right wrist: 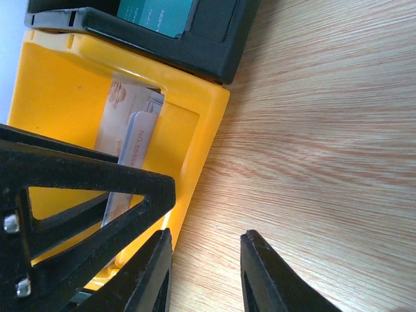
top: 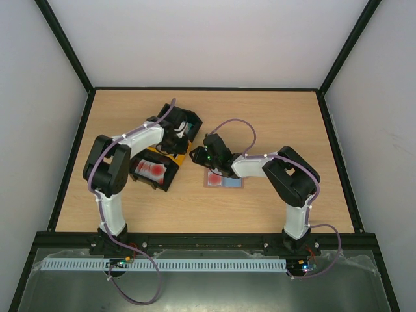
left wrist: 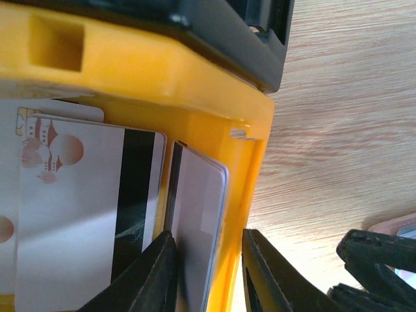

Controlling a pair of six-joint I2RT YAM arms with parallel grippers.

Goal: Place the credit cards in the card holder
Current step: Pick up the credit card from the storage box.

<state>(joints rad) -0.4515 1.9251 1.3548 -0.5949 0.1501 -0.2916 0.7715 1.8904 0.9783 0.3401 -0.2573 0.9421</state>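
Several credit cards lie in the yellow tray (left wrist: 130, 71): a white one with red marks and a black stripe (left wrist: 65, 214), and a pale card (left wrist: 201, 208) leaning on the tray's wall. My left gripper (left wrist: 208, 260) is open, its jaws straddling that pale card and the wall. My right gripper (right wrist: 205, 257) is open over bare wood just beside the yellow tray (right wrist: 65, 84), with nothing between its fingers. The card holder (top: 224, 181) lies flat on the table below the right gripper (top: 197, 155), with a red-marked card on it.
A black tray (right wrist: 162, 45) with a teal card (right wrist: 156, 13) adjoins the yellow tray's far side. Another black tray (top: 153, 170) with red-and-white cards sits under the left arm. The two grippers are close together at the yellow tray's corner.
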